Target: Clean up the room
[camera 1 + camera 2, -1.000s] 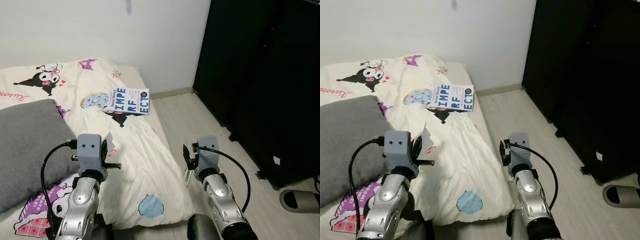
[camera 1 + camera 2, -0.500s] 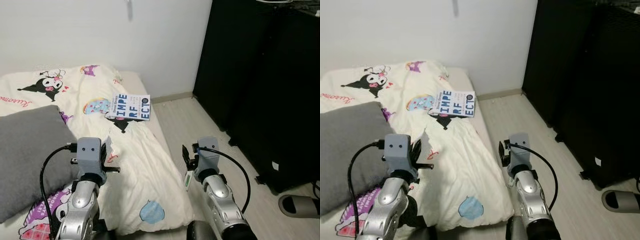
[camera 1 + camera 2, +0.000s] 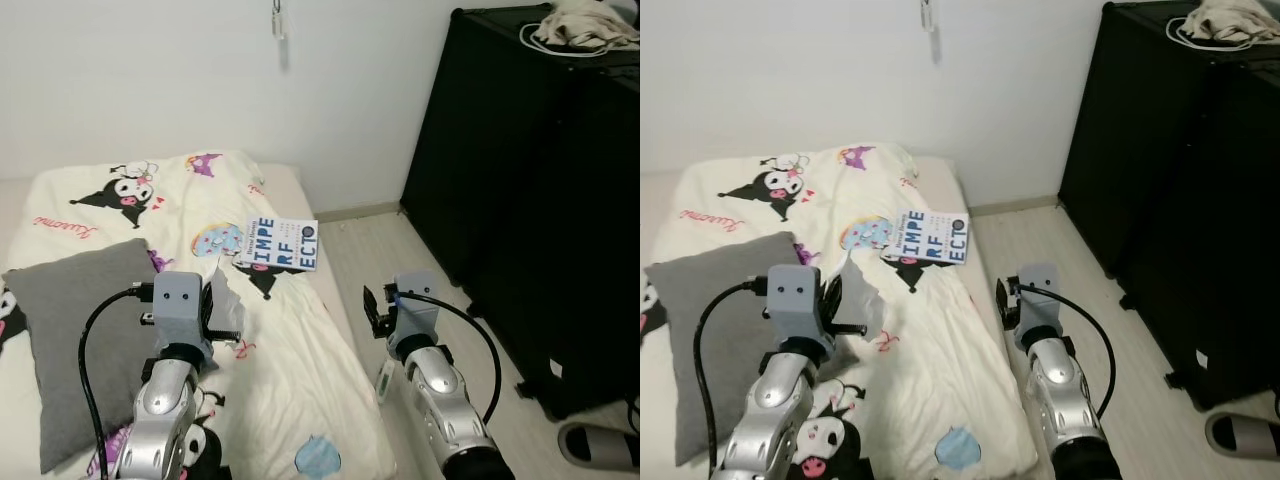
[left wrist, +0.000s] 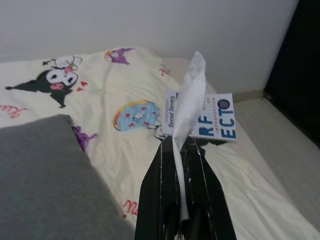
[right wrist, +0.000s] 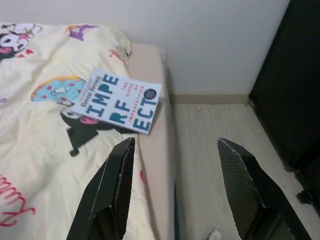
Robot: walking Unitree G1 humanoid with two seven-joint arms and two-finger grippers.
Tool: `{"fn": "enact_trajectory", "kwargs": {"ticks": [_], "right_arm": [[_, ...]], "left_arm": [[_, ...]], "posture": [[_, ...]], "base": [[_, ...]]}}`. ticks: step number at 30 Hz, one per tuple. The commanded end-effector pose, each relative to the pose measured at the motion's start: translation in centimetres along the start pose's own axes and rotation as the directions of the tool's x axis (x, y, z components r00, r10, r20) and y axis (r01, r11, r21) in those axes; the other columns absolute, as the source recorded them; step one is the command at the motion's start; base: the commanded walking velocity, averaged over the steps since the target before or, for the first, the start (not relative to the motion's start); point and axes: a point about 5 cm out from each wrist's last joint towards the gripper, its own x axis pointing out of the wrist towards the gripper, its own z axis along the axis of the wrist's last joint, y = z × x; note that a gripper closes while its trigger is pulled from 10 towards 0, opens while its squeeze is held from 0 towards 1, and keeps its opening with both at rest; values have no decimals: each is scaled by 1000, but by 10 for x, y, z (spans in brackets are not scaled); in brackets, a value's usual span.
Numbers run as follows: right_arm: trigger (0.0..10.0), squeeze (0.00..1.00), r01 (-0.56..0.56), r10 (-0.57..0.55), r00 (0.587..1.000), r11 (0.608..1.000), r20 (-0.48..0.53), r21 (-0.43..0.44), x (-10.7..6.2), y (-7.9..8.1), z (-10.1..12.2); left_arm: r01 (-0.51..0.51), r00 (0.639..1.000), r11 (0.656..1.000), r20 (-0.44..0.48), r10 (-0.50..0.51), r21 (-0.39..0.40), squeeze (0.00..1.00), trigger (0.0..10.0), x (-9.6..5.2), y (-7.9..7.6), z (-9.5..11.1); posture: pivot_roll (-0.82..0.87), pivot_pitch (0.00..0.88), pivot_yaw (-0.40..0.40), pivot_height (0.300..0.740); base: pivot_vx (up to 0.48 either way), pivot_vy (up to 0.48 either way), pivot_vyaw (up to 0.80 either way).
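left gripper (image 4: 182, 150) pinching a tissue (image 4: 190, 95) over the bed (image 3: 290, 340), right gripper (image 5: 180, 190) spread; book (image 3: 281, 243) at the bed's edge.

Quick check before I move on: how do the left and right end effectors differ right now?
The left end effector is shut on a white tissue; the right end effector is open and holds nothing. The left one sits over the patterned blanket; the right one is over the mattress edge and floor. Both point toward the book.

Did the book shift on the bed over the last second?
No. The book still lies on the same spot of the quilt, beside the doughnut print; only the camera moved.
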Motion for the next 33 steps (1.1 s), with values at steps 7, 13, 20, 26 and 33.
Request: {"fn": "enact_trajectory", "kwargs": {"ticks": [7,13,20,26,33], "right_arm": [[10000,0,-12,12,1000,1000,-18,15,-3,2,-4],[10000,0,-15,15,1000,1000,-19,16,-3,3,-4],[10000,0,-17,17,1000,1000,-24,17,-2,3,-4],[10000,0,-50,45,992,998,-122,-39,-6,11,-24],[10000,0,-47,41,986,998,-159,-36,-16,12,-39]], "left_arm": [[-5,999,1000,-32,5,3,0,10000,-6,0,-7],[-10,999,1000,-37,11,5,0,10000,-7,1,-8],[-16,999,1000,-42,16,9,0,10000,-7,3,-10],[-29,993,999,-118,27,-17,0,10000,-15,8,-28],[-28,982,999,-185,30,16,0,10000,-30,11,-49]], "posture": [[34,168,-28,733],[34,167,-30,740],[36,161,-29,740],[34,149,-26,740],[32,143,-25,740]], "base": [[0,0,0],[0,0,0],[0,0,0],[0,0,0],[0,0,0]]}}
